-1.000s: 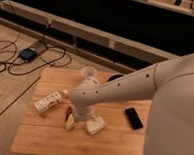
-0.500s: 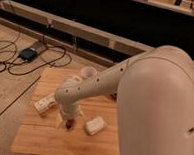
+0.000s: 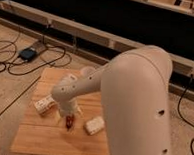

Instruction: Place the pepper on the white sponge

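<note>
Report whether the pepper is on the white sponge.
Off: the pepper lies on the table beside the white sponge, apart from it, gripper just above.

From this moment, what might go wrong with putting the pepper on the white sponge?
The open claw sits low over the slender pepper; closing off-centre may push it away instead of gripping. The white sponge beside it is small, so the pepper may roll off. The white bottle lies close on the other side and may be bumped.
</note>
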### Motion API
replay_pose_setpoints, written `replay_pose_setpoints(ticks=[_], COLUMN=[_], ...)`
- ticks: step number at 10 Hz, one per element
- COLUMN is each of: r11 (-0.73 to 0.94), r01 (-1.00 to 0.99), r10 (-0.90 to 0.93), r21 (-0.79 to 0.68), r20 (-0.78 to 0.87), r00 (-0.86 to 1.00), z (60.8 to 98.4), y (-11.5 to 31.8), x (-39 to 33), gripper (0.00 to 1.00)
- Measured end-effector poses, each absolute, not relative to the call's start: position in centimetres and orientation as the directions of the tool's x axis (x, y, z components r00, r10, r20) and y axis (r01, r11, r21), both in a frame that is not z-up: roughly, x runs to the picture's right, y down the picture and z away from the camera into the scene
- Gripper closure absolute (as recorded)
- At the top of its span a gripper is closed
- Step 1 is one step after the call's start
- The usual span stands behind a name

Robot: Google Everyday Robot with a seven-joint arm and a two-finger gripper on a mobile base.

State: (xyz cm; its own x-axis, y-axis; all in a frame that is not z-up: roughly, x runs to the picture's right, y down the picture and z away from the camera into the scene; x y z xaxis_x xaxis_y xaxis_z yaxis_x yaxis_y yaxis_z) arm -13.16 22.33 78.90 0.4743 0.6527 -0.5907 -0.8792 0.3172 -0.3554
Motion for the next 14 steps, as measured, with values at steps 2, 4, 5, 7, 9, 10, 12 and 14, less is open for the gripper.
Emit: replay_pose_setpoints(ticks=[2, 4, 5, 7, 9, 10, 12, 14], r11=[0.308, 0.307, 0.309, 0.319, 0.326, 0.329, 0.334, 0.332], r01=[-0.886, -0.888, -0.888, -0.885, -0.884, -0.883, -0.881, -0.876], r10=[0.66, 0.662, 0.661, 0.661, 0.662, 0.662, 0.667, 0.67], r21=[-0.346, -0.343, -0.341, -0.339, -0.335, -0.333, -0.336, -0.349], r20=[-0.593, -0.594, -0.594, -0.589, -0.587, -0.586, -0.576, -0.566], r00=[0.461, 0.458, 0.458, 0.464, 0.466, 0.468, 0.472, 0.479], z=[80.5, 81.7, 82.2, 82.9, 83.4, 83.5, 83.3, 81.9], y=[22.4, 22.7, 22.8, 22.8, 22.8, 22.7, 22.1, 21.1], x=[-13.5, -13.9, -14.1, -14.3, -14.3, -14.3, -13.5, -12.8], gripper=[0.2, 0.2, 0.23, 0.43, 0.63, 0.72, 0.94, 1.0])
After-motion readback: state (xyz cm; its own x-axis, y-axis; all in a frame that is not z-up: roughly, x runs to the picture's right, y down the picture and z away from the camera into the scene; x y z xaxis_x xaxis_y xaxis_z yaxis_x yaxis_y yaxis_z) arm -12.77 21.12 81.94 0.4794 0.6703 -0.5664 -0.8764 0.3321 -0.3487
